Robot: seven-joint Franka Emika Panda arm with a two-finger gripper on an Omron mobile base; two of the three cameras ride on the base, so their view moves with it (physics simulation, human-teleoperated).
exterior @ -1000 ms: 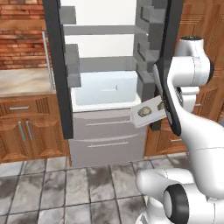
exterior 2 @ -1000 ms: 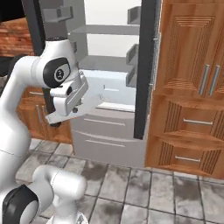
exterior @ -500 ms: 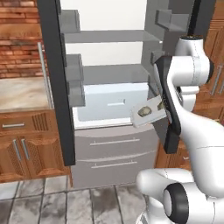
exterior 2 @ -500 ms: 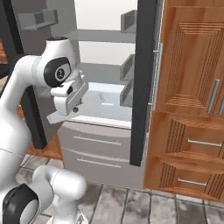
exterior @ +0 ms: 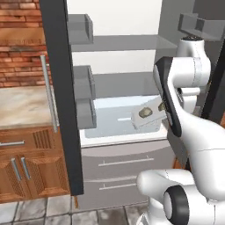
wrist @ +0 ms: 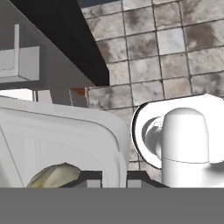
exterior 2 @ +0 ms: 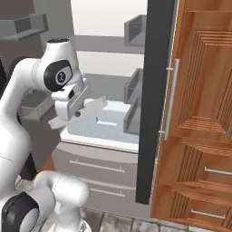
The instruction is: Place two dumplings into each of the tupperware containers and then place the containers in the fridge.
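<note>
The gripper (exterior: 163,107) pinches the rim of 1 tupperware container (exterior: 147,115), holding it tilted in the air in front of the open fridge (exterior: 114,79) and its pale drawer (exterior: 110,121). In the left base view, 1 dumpling (exterior: 144,113) lies in the container; a 2nd olive lump beside the fingers is partly hidden. In the hand view, the 2 fingertips (wrist: 89,179) straddle the container's rim (wrist: 111,148), with a dumpling just inside it.

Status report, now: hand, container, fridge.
Hand shut on container, dumplings inside. Container held tilted in front of fridge drawer. Fridge doors open, path unobstructed.
</note>
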